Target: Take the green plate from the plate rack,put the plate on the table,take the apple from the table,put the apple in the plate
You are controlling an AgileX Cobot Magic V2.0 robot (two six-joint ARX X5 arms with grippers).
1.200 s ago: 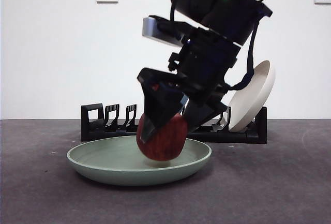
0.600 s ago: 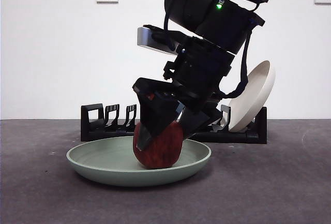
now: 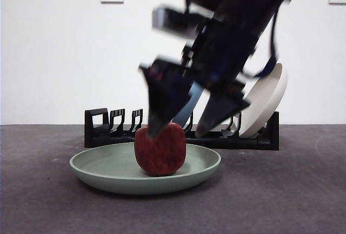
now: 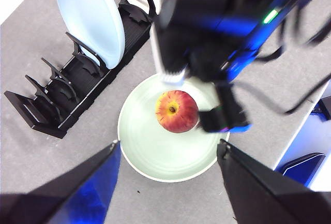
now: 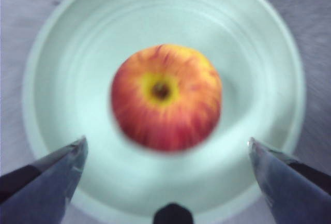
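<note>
Apple [image 3: 160,149] resting in green plate [image 3: 100,165] on table [image 3: 303,191], right gripper [image 3: 178,131] just above with jaws spread wide, left gripper [image 4: 168,154] overhead, jaws likewise apart.

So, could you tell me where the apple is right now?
The apple sits in the green plate, in front of the plate rack, just below the open right gripper.

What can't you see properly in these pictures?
- Front view: the right gripper is smeared by motion, and it hides the middle of the long black plastic plate rack.
- Front view: the blocky red apple hides part of the round mint-green plate.
- Right wrist view: out of focus, apple streaks soft.
- Left wrist view: left gripper cut by the bottom edge.
</note>
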